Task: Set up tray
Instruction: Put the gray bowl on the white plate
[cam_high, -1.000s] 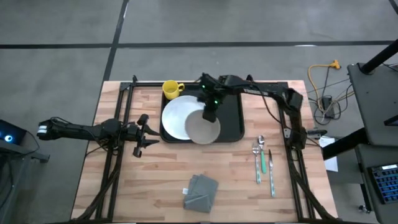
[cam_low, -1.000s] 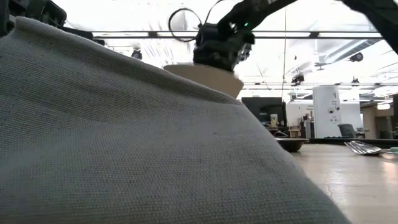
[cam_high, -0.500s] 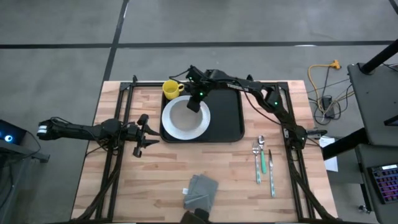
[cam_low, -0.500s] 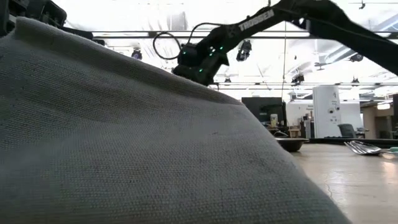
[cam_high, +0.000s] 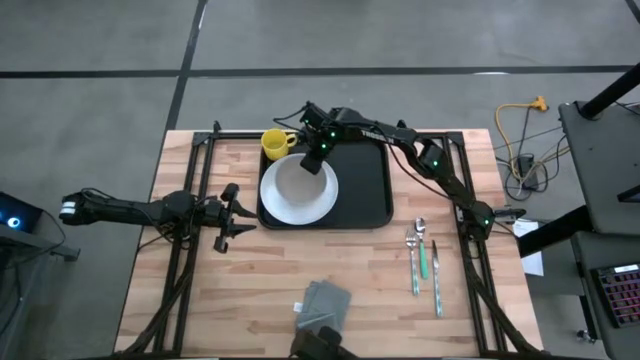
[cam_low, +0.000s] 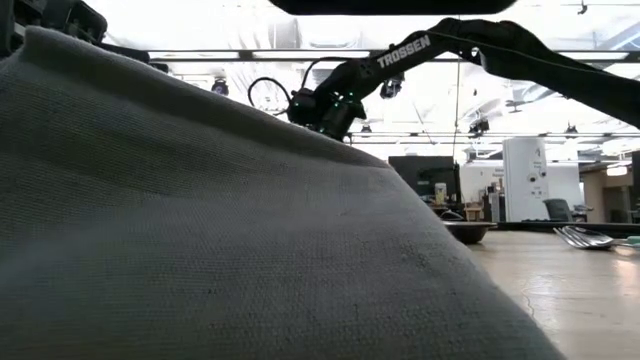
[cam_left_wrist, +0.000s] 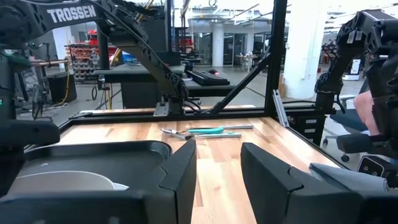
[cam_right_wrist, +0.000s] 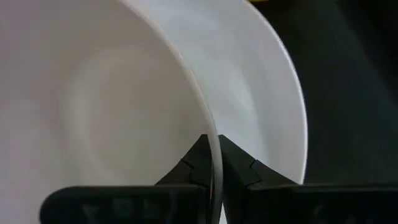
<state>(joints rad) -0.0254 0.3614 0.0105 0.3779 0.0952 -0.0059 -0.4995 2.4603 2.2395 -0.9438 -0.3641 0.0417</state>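
The right end effector (cam_right_wrist: 213, 163) is clamped on the thin rim of a white bowl (cam_right_wrist: 112, 106), its two fingers pinched together with the rim between them. In the high view that end effector (cam_high: 312, 160) sits over the bowl (cam_high: 299, 185), which rests on the white plate (cam_high: 299, 188) in the left half of the tray (cam_high: 362, 190). The tray lies flat at the middle of the worktop's far edge, with a yellow mug (cam_high: 277, 143) standing in its far-left corner.

The tray is likely stiff and light when bare, but with plate and bowl on it the weight sits towards the left side, so a lift by one edge would probably tip it. Its low raised rim is the only place to take hold; the long near edge, or both short ends at once, looks the safest. The smooth black surface may let crockery slide, though the finish is hard to judge from here.

The left end effector (cam_high: 228, 214) waits near the worktop's left edge, fingers apart and holding nothing. A spoon, fork and knife (cam_high: 424, 258) lie towards the right edge, and a grey napkin (cam_high: 323, 305) lies at the near edge.
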